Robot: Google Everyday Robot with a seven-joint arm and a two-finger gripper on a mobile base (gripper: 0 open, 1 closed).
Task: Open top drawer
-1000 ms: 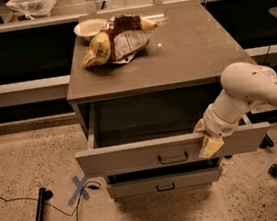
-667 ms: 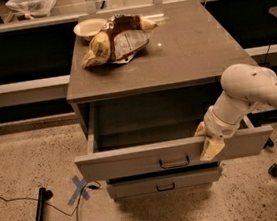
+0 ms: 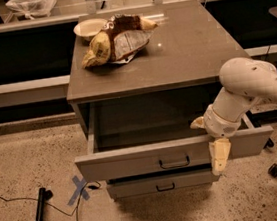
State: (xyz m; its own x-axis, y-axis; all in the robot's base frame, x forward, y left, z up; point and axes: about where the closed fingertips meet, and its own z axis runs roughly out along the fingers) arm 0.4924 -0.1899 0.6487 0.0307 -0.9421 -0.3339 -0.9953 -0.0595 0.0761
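Top drawer sits pulled well out of the front of the cabinet, just under the cabinet's worktop. The tray inside is open to view and looks empty where visible.

Pincer is at the drawer's front panel, toward the cabinet's right side and right of the handle. One finger is inside the tray behind the panel and the other hangs down the outer face, so it openly straddles the panel's top edge, not the handle. Arm comes in from the cabinet's right.

Judgement: the pull is mostly done and the drawer counts as open or nearly so.
- Pull straight out from the cabinet, level with no lift.
- The pincer is off-centre, so sideways force could rack the drawer on its runners.
- Stop before the end of travel, then back off clear of the panel.

Look of the drawer:
- flat grey front, wide and tall
- small dark loop handle at centre
- grey tray walls behind it
- panel roughly level

A narrower lower drawer beneath it is closed. A bowl and snack bags sit at the cabinet's back-left corner, no concern for the pull.
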